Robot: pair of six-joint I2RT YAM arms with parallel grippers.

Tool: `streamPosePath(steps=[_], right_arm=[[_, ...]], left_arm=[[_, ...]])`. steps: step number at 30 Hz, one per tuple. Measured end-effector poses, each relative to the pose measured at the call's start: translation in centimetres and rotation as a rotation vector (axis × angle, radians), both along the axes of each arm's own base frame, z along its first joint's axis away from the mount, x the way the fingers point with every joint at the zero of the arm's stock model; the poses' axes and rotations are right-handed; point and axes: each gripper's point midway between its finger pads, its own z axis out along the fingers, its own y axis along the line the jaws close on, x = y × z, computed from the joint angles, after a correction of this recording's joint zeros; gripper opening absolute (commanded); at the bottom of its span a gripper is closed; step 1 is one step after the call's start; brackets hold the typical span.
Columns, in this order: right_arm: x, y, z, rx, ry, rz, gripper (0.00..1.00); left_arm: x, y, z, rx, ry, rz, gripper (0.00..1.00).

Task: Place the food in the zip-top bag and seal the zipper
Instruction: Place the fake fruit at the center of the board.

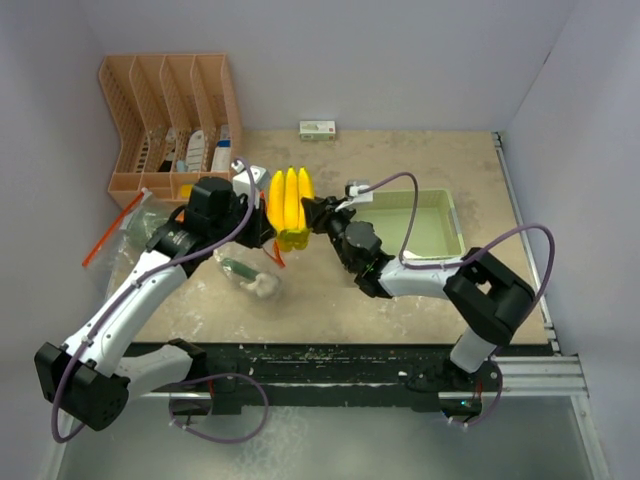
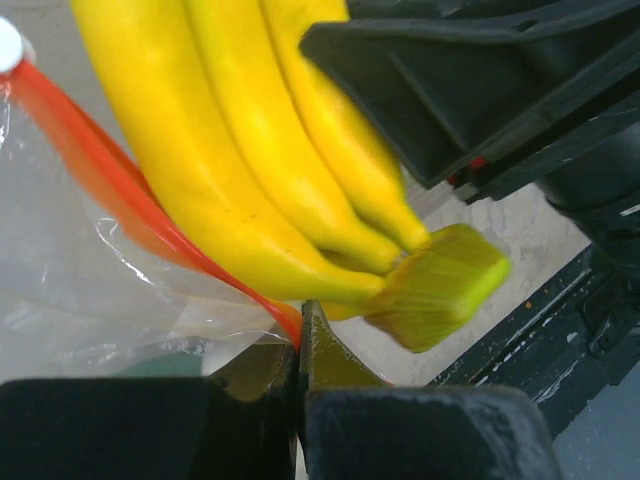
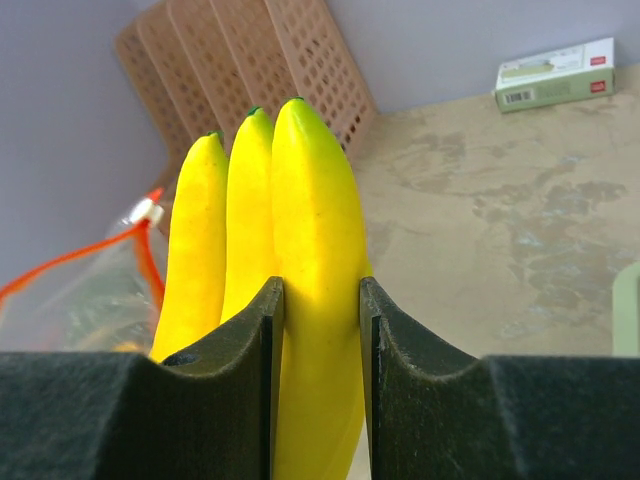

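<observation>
Firmly clamped: the right gripper [image 3: 320, 298] squeezes the banana bunch [image 1: 289, 205] mid-body.
Likely light, stiff, slick; the left gripper [image 2: 300, 345] pinches the rim of the zip-top bag [image 2: 70, 280].

top: high above the near edge, whole worktop [image 1: 430, 170] | left wrist: close against bananas [image 2: 250, 160] | right wrist: close, facing far-left corner | shared: bananas

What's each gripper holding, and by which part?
Right gripper: bunch of yellow toy bananas, clamped across one banana's body. Left gripper: clear zip-top bag, pinched at its red zipper edge.
</observation>
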Motion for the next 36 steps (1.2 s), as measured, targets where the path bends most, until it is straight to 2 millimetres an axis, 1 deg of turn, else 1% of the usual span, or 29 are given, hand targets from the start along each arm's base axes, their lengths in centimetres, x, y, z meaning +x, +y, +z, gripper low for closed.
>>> streamPosePath(steps=[5,7,10,12,13,17,20,24,28,31,35,36], right_arm=[[-0.1,0.8,-2.4,-0.172,0.015,-0.046,0.00],[-0.8,1.6,-3.4,-0.241,0.012,-0.052,0.00],[-2.5,2.8,-4.4,-0.333,0.007,-0.044,0.00],[-3.0,3.3,-4.5,-0.373,0.005,-0.047,0.00],[-2.9,3.3,-4.4,-0.396,0.008,-0.061,0.00],[-1.7,3.4,-4.3,-0.459,0.034,-0.121,0.00],[-1.3,2.8,-5.1,-0.512,0.062,-0.166,0.00],[-1.4,1.1,-6.8,-0.610,0.106,-0.214,0.00],[-1.6,-0.3,-8.0,-0.699,0.135,-0.251,0.00],[-1.8,-0.7,-8.5,-0.733,0.147,-0.247,0.00],[-2.0,-1.0,-9.6,-0.777,0.181,-0.244,0.00],[-2.0,-1.0,-9.9,-0.786,0.191,-0.248,0.04]], left_arm=[[0.0,-0.5,0.4,-0.022,-0.010,-0.017,0.00],[0.1,-0.6,0.4,-0.023,-0.008,-0.018,0.00],[0.2,-0.7,-0.1,-0.018,0.009,-0.021,0.00],[0.2,-0.8,-0.7,-0.013,0.026,-0.025,0.00],[0.2,-0.9,-0.9,-0.010,0.035,-0.027,0.00],[0.4,-0.6,-1.2,0.009,0.031,-0.022,0.00],[0.4,0.5,-1.4,0.060,0.018,0.005,0.00],[0.0,2.9,-1.1,0.148,-0.018,0.065,0.00],[-0.3,4.7,-0.9,0.211,-0.044,0.112,0.00],[-0.3,5.1,-1.2,0.238,-0.040,0.119,0.00],[-0.2,5.2,-1.5,0.252,-0.034,0.117,0.00],[-0.2,5.2,-1.6,0.253,-0.032,0.117,0.00]])
